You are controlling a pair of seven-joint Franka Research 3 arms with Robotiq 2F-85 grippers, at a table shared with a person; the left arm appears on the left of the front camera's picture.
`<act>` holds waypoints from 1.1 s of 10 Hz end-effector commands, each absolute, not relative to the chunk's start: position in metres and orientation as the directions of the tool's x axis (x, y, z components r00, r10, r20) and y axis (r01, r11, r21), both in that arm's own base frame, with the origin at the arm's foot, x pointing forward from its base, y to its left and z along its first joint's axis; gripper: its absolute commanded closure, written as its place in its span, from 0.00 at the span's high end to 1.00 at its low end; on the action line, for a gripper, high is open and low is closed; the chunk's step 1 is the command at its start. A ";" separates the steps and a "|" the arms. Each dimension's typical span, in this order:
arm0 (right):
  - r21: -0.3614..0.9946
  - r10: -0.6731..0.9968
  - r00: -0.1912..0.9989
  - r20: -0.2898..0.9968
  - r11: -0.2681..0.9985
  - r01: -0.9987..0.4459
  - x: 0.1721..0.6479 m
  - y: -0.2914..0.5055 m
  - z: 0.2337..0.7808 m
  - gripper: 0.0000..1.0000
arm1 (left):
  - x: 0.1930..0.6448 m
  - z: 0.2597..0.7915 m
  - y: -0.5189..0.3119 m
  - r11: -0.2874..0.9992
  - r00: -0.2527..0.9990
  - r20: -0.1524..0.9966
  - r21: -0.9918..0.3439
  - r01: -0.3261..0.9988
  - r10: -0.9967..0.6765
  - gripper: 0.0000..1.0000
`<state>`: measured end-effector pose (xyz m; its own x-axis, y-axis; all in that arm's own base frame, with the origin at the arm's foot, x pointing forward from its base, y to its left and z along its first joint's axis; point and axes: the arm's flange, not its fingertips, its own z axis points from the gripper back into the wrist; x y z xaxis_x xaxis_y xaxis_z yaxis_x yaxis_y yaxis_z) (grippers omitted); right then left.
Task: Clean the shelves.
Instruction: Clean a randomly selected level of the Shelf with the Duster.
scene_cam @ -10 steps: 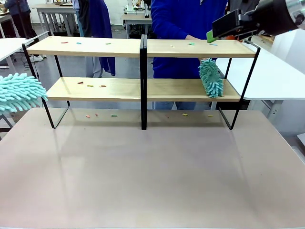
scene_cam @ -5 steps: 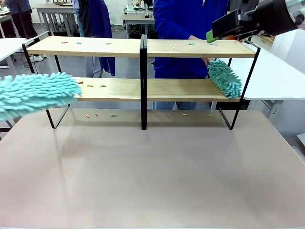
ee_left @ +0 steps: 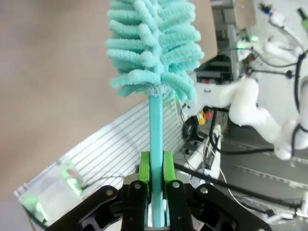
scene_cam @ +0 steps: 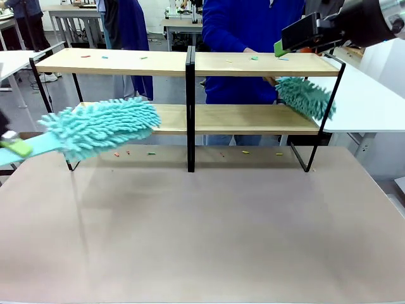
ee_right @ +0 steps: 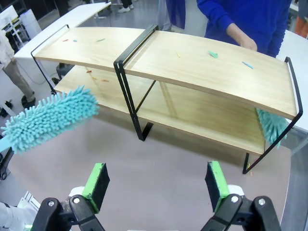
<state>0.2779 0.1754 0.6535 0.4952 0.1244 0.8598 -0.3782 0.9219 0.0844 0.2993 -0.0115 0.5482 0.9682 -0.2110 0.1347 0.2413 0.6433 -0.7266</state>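
Observation:
The shelves stand across the far half of the table, two light-wood boards on a black frame, also seen from above in the right wrist view. Small coloured scraps lie on both boards. My left gripper is shut on the thin handle of a teal fluffy duster. That duster's head hangs in front of the lower board's left part. My right gripper is open and holds nothing, high above the shelves' right end. A person's hand holds a second teal duster at the right end.
A person in a blue top stands behind the shelves. More scraps lie on the brown table under the lower board. White tables flank the shelves on the right and far left.
My left gripper's duster has swung in from the left edge to the lower board's left part. The person's duster has risen from the lower board and tipped out past the right frame.

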 end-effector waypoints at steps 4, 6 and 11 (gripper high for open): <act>0.086 0.123 0.496 0.860 0.922 -0.377 0.278 0.174 0.653 1.00 | 0.299 0.548 -0.011 0.643 0.968 0.135 -0.727 0.241 -0.211 0.12; 0.086 0.123 0.496 0.860 0.922 -0.377 0.278 0.174 0.653 1.00 | 0.304 0.542 -0.019 0.655 0.974 0.125 -0.722 0.221 -0.190 0.12; 0.086 0.123 0.496 0.860 0.922 -0.377 0.278 0.174 0.653 1.00 | 0.360 0.517 -0.074 0.763 0.963 0.265 -0.614 0.201 -0.041 0.12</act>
